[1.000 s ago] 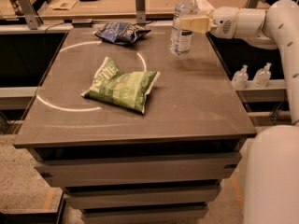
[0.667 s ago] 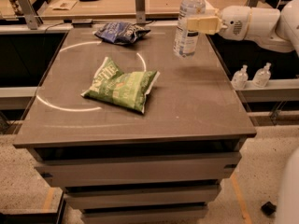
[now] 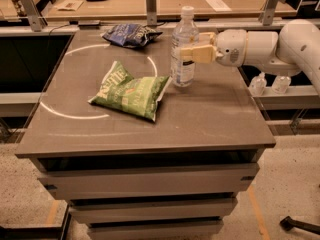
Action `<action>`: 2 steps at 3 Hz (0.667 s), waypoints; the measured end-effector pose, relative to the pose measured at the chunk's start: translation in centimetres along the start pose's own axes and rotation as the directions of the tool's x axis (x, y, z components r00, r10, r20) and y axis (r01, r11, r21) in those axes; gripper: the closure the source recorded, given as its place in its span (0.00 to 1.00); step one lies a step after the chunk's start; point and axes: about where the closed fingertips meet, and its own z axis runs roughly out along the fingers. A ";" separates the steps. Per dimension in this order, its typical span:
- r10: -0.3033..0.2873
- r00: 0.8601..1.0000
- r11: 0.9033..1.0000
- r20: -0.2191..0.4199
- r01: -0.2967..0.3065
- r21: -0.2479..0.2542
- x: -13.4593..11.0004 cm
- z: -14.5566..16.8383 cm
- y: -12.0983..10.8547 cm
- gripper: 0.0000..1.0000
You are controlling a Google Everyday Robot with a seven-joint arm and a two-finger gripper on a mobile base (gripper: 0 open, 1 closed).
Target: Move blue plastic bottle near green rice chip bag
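The blue plastic bottle (image 3: 184, 45) is a tall clear water bottle with a white cap. It stands upright on the grey table (image 3: 210, 119), right beside the top right corner of the green rice chip bag (image 3: 130, 90). The bag lies flat in the middle of the table. My gripper (image 3: 196, 53) reaches in from the right, and its pale fingers (image 3: 200, 54) are shut on the bottle's middle.
A dark blue chip bag (image 3: 131, 34) lies at the table's back edge. Two small clear pump bottles (image 3: 270, 84) stand on a shelf to the right, below my arm. A wooden bench with metal posts runs behind the table. A white circle is marked on the tabletop.
The bottle, held in my gripper, has moved left and toward the front, from the back right of the table to beside the green bag.
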 end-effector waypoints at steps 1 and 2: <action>0.017 1.000 0.999 -0.021 -0.018 -0.037 2.3 2.8 1.3 1.00; 0.027 0.999 0.998 -0.021 -0.028 -0.054 2.7 3.6 1.6 1.00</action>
